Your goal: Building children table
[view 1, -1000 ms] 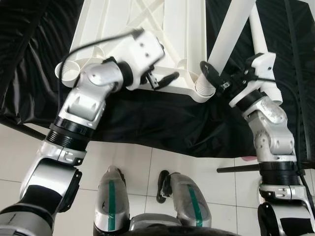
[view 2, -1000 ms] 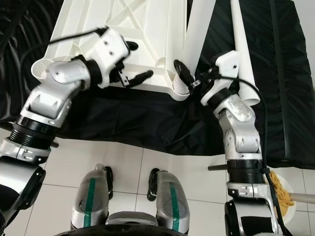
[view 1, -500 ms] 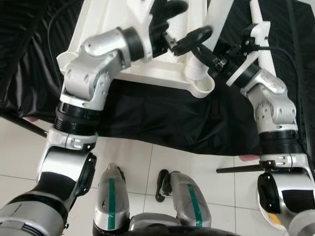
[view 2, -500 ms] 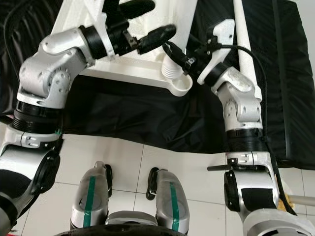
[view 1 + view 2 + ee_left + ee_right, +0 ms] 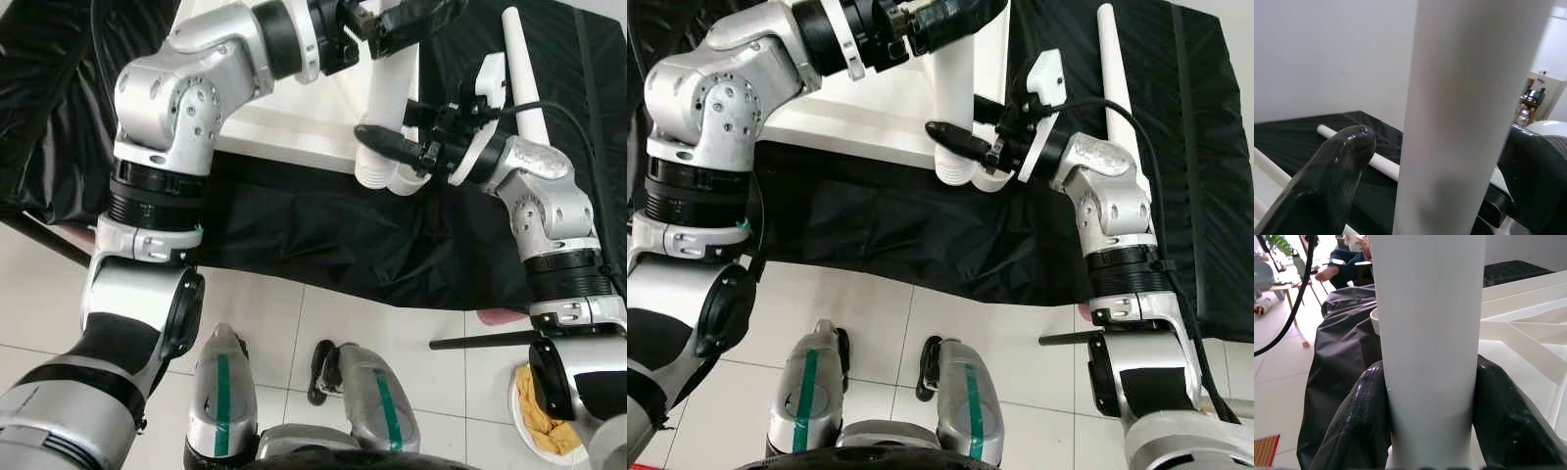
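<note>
The white table top (image 5: 284, 132) lies upside down on a black cloth. A white table leg (image 5: 390, 93) stands upright at its near right corner, threaded end down at the socket. My right gripper (image 5: 394, 155) is shut on the leg just above that end; in the right wrist view both fingers (image 5: 1359, 426) press against its sides. My left gripper (image 5: 416, 15) straddles the leg higher up. In the left wrist view one finger (image 5: 1334, 176) stands slightly off the leg (image 5: 1469, 117), and the other sits against it. A second loose leg (image 5: 524, 73) lies on the cloth.
The black cloth (image 5: 294, 235) hangs over the front edge above a tiled floor (image 5: 274, 313). A black rod (image 5: 480, 340) sticks out at the lower right, beside a basin with a yellow cloth in it. A person (image 5: 1347, 257) sits far off in the room.
The leg has gone from leaning to upright over the corner socket. My left gripper left the table's front edge and rose to the leg. My right gripper slid around the leg's base.
</note>
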You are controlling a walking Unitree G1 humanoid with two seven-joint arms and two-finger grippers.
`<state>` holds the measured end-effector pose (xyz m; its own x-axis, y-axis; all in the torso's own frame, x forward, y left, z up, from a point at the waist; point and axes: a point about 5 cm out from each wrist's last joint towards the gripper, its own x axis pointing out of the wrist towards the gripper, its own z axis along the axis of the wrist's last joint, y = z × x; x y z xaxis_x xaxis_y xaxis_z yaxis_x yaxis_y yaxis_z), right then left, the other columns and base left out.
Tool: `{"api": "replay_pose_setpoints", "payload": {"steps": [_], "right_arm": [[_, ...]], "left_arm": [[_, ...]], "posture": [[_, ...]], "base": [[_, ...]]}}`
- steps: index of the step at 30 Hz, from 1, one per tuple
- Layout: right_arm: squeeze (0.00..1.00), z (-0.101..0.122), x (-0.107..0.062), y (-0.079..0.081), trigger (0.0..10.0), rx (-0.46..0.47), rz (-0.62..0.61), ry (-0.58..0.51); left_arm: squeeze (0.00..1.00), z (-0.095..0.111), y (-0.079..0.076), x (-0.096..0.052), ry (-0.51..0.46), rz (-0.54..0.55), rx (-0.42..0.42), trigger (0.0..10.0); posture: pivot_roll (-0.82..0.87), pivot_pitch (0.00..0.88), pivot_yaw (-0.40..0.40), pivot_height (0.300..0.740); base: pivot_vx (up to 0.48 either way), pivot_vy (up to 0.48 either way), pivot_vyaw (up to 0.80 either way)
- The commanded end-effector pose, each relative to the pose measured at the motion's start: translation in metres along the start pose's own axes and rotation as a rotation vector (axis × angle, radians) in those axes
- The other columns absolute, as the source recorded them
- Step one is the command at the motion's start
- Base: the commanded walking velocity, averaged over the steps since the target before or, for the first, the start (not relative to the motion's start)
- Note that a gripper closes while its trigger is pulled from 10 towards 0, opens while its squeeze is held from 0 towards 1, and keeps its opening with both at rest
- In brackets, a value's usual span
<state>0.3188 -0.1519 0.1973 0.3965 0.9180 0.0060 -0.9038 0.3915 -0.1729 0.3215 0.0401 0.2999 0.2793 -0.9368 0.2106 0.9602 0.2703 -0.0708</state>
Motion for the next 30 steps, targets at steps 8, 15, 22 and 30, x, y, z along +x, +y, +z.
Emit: {"api": "replay_pose_setpoints", "payload": {"steps": [8, 15, 22, 30], "right_arm": [[0.00, 0.003, -0.005, -0.007, 10.0, -0.043, -0.010, 0.015], [0.00, 0.006, -0.008, -0.015, 10.0, -0.050, -0.060, 0.016], [0.00, 0.007, -0.006, -0.021, 10.0, -0.004, -0.120, 0.015], [1.00, 0.012, 0.000, -0.021, 10.0, -0.012, -0.209, -0.052]], "left_arm": [[0.00, 0.008, 0.002, 0.005, -0.003, -0.019, -0.127, 0.0], [0.00, 0.015, 0.007, 0.002, -0.010, 0.031, -0.109, 0.0], [0.00, 0.015, 0.011, 0.004, 0.009, 0.110, -0.114, 0.0], [0.00, 0.026, 0.017, 0.012, 0.006, 0.280, -0.017, 10.0]], "posture": [[0.14, 0.026, -0.093, 0.740], [0.14, 0.033, -0.092, 0.740], [0.13, 0.042, -0.097, 0.740], [0.13, 0.052, -0.100, 0.740]], "base": [[0.000, 0.000, 0.00], [0.000, 0.000, 0.00], [0.000, 0.000, 0.00], [0.000, 0.000, 0.00]]}}
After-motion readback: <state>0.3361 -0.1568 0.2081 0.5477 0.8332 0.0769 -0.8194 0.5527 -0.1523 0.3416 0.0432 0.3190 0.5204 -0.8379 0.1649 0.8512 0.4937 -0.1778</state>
